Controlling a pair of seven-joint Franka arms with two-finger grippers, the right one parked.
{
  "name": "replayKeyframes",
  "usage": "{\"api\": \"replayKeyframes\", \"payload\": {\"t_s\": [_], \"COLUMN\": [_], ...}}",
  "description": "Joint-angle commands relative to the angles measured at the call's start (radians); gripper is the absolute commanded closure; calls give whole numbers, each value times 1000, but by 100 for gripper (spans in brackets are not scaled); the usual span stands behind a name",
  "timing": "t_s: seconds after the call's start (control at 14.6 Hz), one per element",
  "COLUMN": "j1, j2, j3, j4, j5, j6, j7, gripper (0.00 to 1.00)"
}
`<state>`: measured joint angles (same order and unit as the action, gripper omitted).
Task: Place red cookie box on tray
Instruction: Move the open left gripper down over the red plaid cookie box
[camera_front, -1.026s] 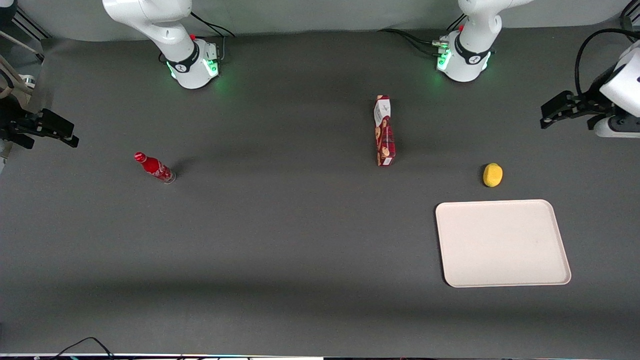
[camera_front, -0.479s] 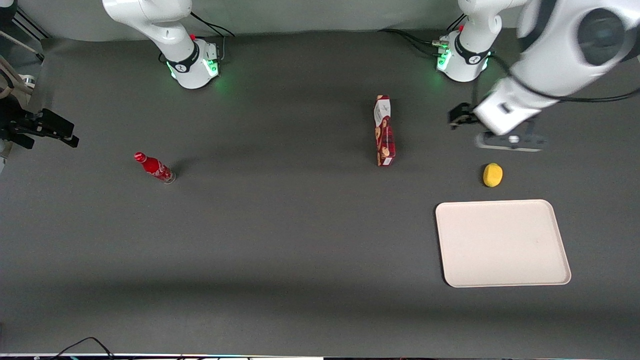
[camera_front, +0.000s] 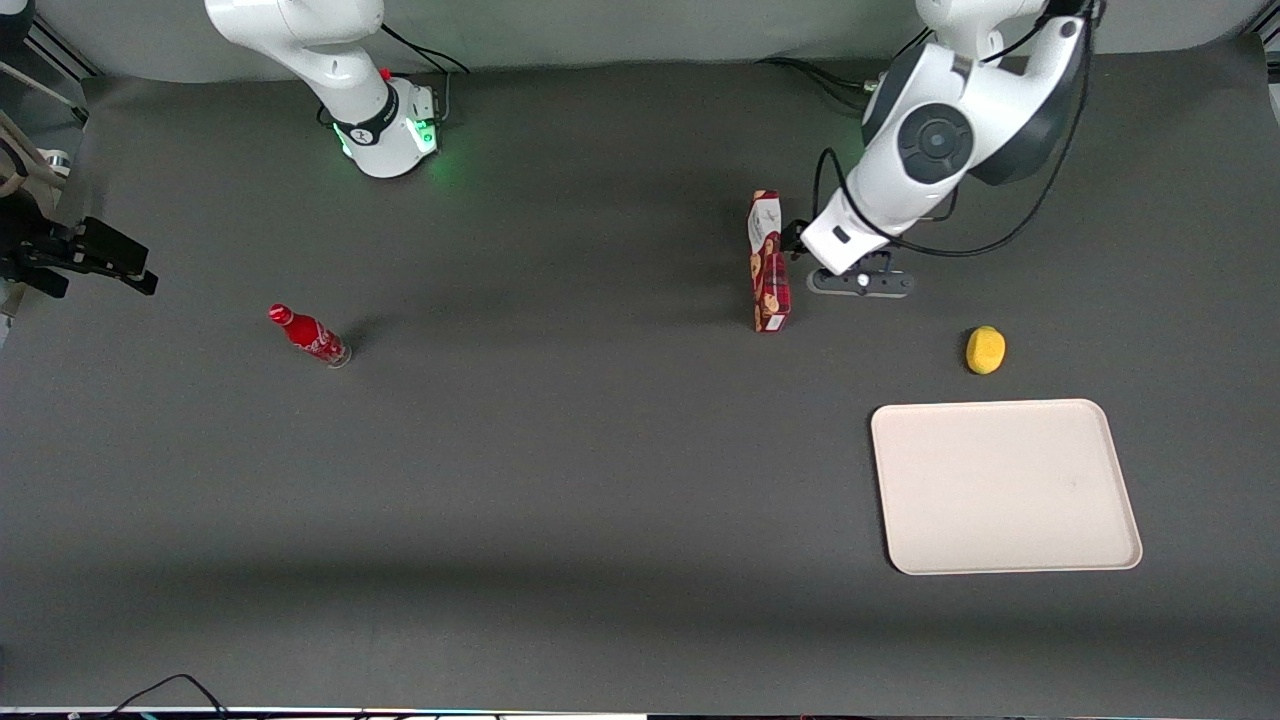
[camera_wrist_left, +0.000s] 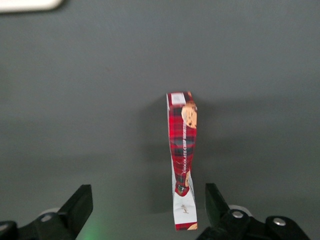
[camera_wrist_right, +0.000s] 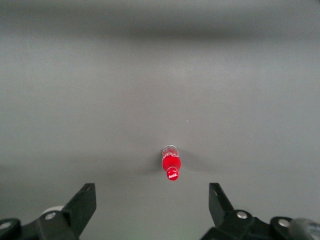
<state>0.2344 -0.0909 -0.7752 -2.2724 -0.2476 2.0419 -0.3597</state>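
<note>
The red cookie box (camera_front: 768, 262) stands on its long narrow edge on the dark table, its white label end farthest from the front camera. It also shows in the left wrist view (camera_wrist_left: 182, 150). The left arm's gripper (camera_front: 797, 238) hovers above and just beside the box's label end, on the side toward the working arm's end of the table. In the wrist view the gripper (camera_wrist_left: 147, 205) is open and empty, with the label end between the fingers, close to one finger (camera_wrist_left: 216, 201). The cream-white tray (camera_front: 1003, 486) lies nearer the front camera, toward the working arm's end; its corner shows in the wrist view (camera_wrist_left: 30, 4).
A yellow round fruit (camera_front: 985, 350) lies between the box and the tray, just past the tray's rim. A small red bottle (camera_front: 310, 336) stands toward the parked arm's end of the table and shows in the right wrist view (camera_wrist_right: 171, 166).
The left arm has swung in from the working arm's end of the table to the cookie box. The box, tray, fruit and bottle have not moved.
</note>
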Motion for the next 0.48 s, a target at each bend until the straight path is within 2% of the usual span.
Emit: {"api": "replayKeyframes", "payload": {"t_s": [0.0,0.21,0.41], "j1": [6,3,-9], "j2": [-32,-9,54], "j3": [-105,-182,-193], "j4": [-142,-242,-295], "j5": [-71,-99,-101], "j6": [163,380,518], "j7": [-42,-87,-99], "gripper": [0,0,0]}}
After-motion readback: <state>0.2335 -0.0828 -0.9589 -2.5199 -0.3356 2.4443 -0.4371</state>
